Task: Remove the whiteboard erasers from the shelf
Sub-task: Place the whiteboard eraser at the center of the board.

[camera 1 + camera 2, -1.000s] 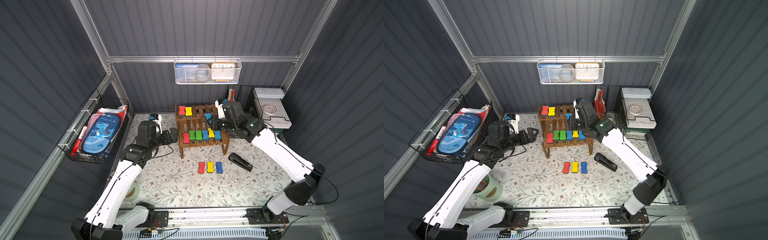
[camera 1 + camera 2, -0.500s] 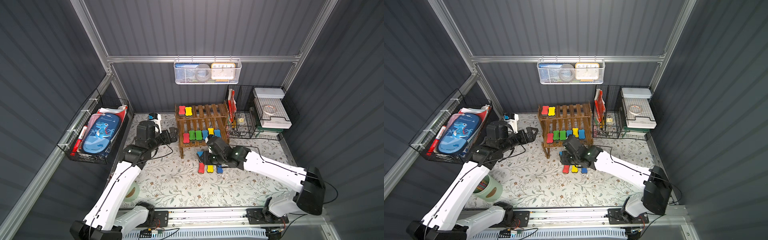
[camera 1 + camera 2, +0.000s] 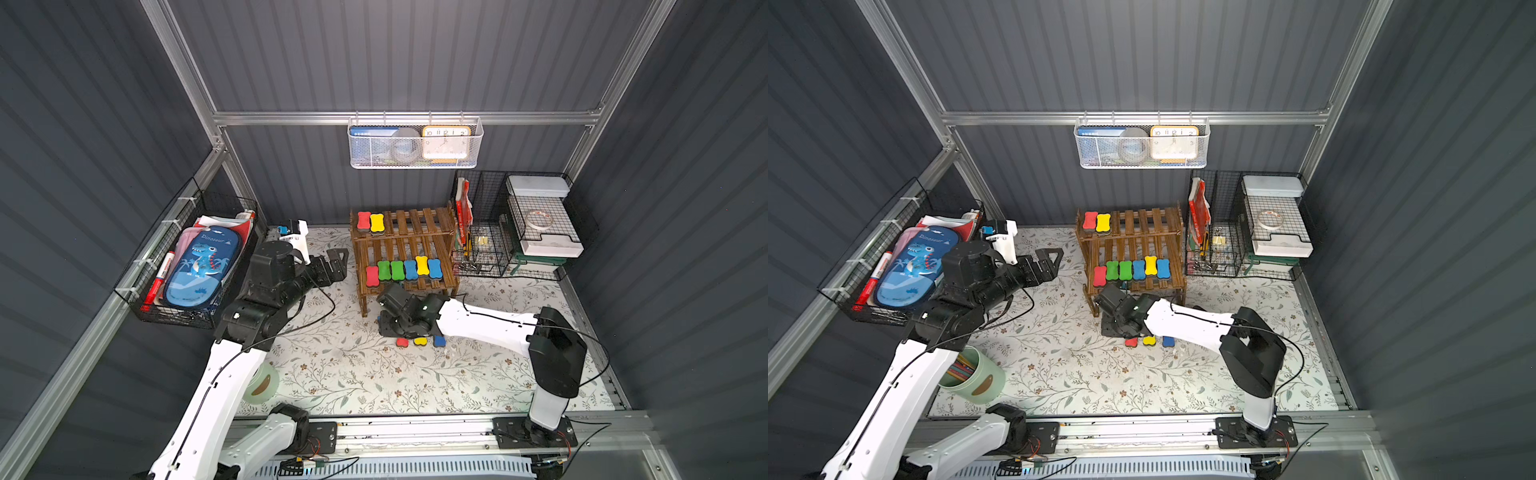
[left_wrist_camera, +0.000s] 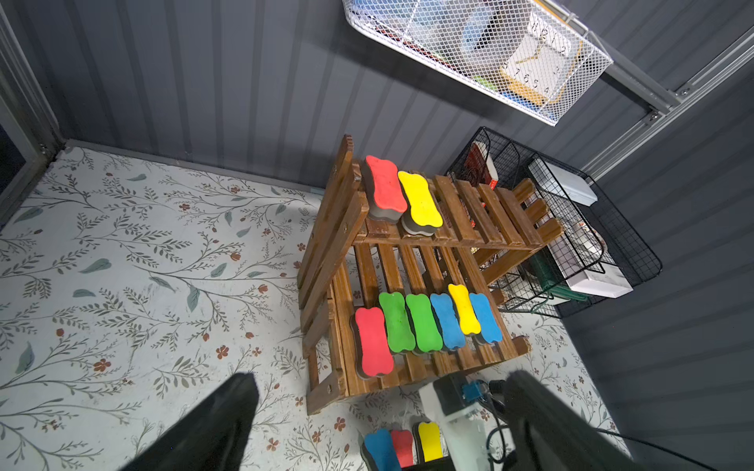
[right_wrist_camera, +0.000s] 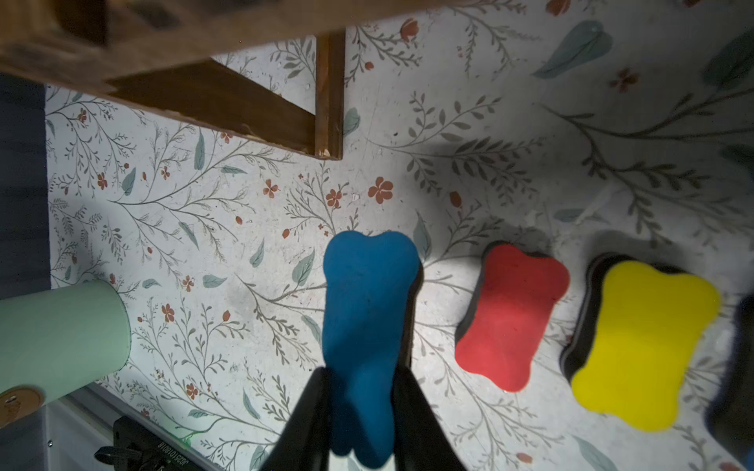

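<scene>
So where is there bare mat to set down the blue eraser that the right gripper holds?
Bare mat lies under the blue eraser, between the red eraser and the green cup, clear of the shelf leg; also the mat's wide strip before the front rail. Crowded: past the red eraser, where the yellow eraser sits close.

My two top views look steeply down from high at the near edge over the whole bench, nearly alike. The left wrist camera faces the shelf slantwise from nearby; the right one hangs close above the bench. Both catch the blue eraser.
</scene>
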Robot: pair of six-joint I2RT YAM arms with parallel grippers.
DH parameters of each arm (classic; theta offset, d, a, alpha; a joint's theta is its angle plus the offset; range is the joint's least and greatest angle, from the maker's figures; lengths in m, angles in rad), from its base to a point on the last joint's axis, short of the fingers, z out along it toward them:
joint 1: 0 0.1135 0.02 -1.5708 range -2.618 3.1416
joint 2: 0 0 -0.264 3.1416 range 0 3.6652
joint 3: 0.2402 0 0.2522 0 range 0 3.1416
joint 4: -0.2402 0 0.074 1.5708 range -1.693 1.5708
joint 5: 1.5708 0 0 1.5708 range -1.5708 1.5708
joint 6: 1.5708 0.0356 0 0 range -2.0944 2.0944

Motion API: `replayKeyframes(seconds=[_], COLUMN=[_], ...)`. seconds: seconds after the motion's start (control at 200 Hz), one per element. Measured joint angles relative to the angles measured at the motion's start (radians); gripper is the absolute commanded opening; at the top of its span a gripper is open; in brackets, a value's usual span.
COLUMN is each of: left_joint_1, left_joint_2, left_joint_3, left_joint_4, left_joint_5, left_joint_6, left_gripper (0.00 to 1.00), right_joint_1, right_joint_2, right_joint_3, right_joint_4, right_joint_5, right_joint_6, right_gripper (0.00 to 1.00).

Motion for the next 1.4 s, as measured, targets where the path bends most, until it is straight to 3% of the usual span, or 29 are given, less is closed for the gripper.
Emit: replayKeyframes(seconds=[0.51,0.65,0.825,1.136,1.401], left_joint_1=[0.0,0.0,0.0,0.0,0.0], left_joint_2=[-0.019,-0.019,-0.019,-0.019,-0.018], left_joint_3=[0.0,0.0,0.0,0.0,0.0], left_joint_4=[-0.053,-0.056,-0.056,-0.056,-0.058], left_joint_5=[-0.01,-0.01,-0.01,-0.01,-0.005], left_joint_6=[0.032,0.034,0.035,0.035,0.035], left_gripper=[0.99,0.99,0.99,0.99,0.99], right_joint_1=[0.013,0.01,0.006,0.003,0.006], right_joint_2=[0.136,0.153,0.154,0.15,0.132], right_joint_3=[0.079,0.093,0.093,0.086,0.074], right_joint_4=[-0.045,-0.053,-0.057,-0.051,-0.04], right_joint_5=[0.079,0.073,0.055,0.042,0.044], right_joint_6=[0.09,0.097,0.11,0.103,0.083], right_gripper=[0.2,0.33,0.42,0.49,0.47])
